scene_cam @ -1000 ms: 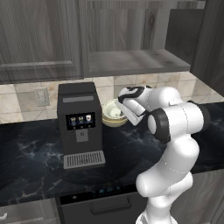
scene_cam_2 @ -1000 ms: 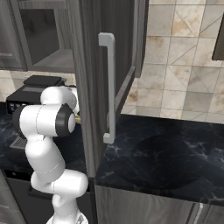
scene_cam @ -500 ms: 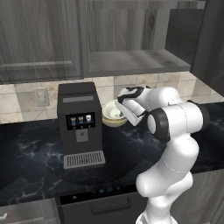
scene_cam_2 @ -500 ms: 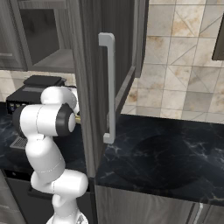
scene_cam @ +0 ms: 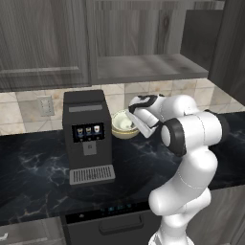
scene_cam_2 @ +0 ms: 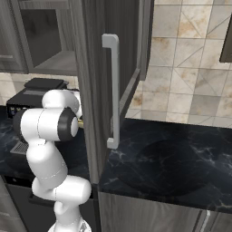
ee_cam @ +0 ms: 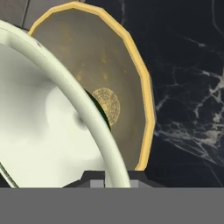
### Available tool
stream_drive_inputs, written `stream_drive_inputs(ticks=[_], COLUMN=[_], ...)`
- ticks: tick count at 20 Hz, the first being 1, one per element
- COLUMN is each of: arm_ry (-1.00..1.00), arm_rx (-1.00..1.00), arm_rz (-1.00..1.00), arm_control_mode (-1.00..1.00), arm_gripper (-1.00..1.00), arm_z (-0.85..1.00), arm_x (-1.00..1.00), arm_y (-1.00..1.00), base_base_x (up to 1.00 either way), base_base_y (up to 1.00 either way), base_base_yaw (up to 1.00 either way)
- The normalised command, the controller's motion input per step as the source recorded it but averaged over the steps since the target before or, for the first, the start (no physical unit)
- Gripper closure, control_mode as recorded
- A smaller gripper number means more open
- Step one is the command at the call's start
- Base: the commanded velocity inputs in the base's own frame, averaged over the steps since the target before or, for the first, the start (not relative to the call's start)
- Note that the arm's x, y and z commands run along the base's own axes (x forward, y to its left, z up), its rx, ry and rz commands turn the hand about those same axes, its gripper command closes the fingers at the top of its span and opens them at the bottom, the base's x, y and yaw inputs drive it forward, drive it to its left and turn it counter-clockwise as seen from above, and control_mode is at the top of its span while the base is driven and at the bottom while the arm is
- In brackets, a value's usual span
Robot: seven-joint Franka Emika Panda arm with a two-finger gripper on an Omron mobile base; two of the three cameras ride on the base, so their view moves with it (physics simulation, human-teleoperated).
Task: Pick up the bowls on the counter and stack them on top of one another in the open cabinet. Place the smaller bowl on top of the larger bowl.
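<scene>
Coffee machine (scene_cam: 87,135) is standing at the left of the left base view, on the counter (scene_cam: 33,167), black and boxy with a grey drip tray at its foot. Just to its right, near the tiled wall, the two bowls are sitting together: the larger bowl (scene_cam: 125,134) is showing as a tan-yellow band low down, and the smaller bowl (scene_cam: 123,122) is appearing pale above it. Further right, the gripper (scene_cam: 136,120) is reaching in at the rim of the pale bowl, with the white arm bending behind it. Above, the open cabinet (scene_cam: 143,67) is showing its bare grey shelf.

In the right base view the arm is standing at the left, beside a dark cabinet door (scene_cam_2: 97,81) with a long grey handle (scene_cam_2: 113,90), and the black counter is stretching on to the right.

In the hand view the smaller bowl (ee_cam: 48,131) is filling the left side, its pale rim running down between the dark fingertips (ee_cam: 94,177), which are pinched together on that rim. To its right the larger bowl (ee_cam: 109,74) is lying partly behind it, and beyond that the veined counter (ee_cam: 188,87) is showing.
</scene>
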Motion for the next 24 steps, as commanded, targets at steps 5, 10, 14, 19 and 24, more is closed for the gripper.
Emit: stream_drive_inputs(ticks=[5, 10, 14, 19, 24], arm_ry=[0.02, 0.05, 0.00, 0.00, 0.00], arm_rx=[0.00, 0.00, 0.00, 0.03, 0.03], arm_rz=[0.01, 0.02, 0.01, 0.00, 0.00], arm_control_mode=[-1.00, -1.00, -1.00, -1.00, -1.00], arm_gripper=[1.00, 1.00, 1.00, 1.00, 1.00], arm_z=[-0.01, -0.07, -0.09, 0.00, 0.00], arm_x=[-0.02, 0.00, 0.00, 0.04, 0.08], arm_y=[0.09, 0.08, 0.00, -0.01, 0.00], base_base_x=[0.00, 0.00, 0.00, 0.00, 0.00], base_base_y=[0.00, 0.00, 0.00, 0.00, 0.00], base_base_yaw=[0.00, 0.00, 0.00, 0.00, 0.00])
